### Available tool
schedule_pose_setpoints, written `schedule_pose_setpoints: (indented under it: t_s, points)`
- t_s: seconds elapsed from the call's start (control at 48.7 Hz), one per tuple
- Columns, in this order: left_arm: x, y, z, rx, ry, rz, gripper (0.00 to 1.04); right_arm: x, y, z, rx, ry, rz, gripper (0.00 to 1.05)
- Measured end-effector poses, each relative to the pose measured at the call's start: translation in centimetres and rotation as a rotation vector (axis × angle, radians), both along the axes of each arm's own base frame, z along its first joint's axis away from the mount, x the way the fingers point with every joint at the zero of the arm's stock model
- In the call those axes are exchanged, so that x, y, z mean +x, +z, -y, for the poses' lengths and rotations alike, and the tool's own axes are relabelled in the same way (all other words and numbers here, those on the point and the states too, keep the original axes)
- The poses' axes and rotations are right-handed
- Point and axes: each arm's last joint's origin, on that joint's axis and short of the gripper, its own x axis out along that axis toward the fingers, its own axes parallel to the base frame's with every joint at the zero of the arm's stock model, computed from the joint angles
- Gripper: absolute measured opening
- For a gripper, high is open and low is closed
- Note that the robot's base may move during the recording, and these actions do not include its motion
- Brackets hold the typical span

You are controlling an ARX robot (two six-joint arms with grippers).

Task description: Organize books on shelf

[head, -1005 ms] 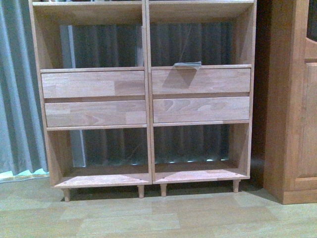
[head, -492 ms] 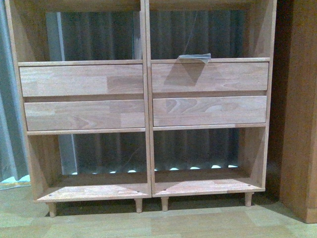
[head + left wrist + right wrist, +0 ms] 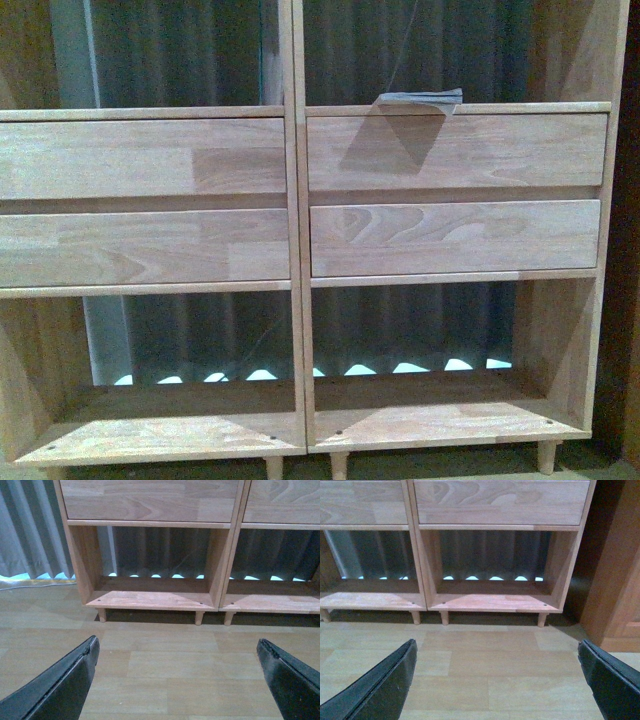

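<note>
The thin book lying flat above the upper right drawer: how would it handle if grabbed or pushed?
The book looks very thin, so probably light and somewhat bendy. Lying flat, it should slide rather than tip if pushed. One edge seems to jut past the shelf board, likely giving a pinch point.

Matt pale wood shelf (image 3: pixel 296 200), smooth laminate wood-look floor (image 3: pixel 165 660)

The left gripper (image 3: pixel 177 680) has its jaws spread wide. Its two black fingers (image 3: pixel 62 690) are tapered to wedge-shaped tips, and only these tips show in the left wrist view, well apart from each other. The right gripper (image 3: pixel 497 680) takes the same pose: its black fingers (image 3: pixel 380 690) are spread equally wide, tips well apart. Both grippers point forward and slightly downward.
</note>
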Motion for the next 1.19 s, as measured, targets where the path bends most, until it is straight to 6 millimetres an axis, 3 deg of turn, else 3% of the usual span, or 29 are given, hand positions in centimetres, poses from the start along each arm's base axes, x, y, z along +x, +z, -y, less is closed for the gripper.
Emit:
schedule_pose_setpoints:
  t_s: [1.19]
  points:
    - [0.0, 0.0, 0.0, 0.0, 0.0, 0.0, 0.97, 0.0, 0.0, 0.0, 0.0, 0.0, 0.0, 0.98]
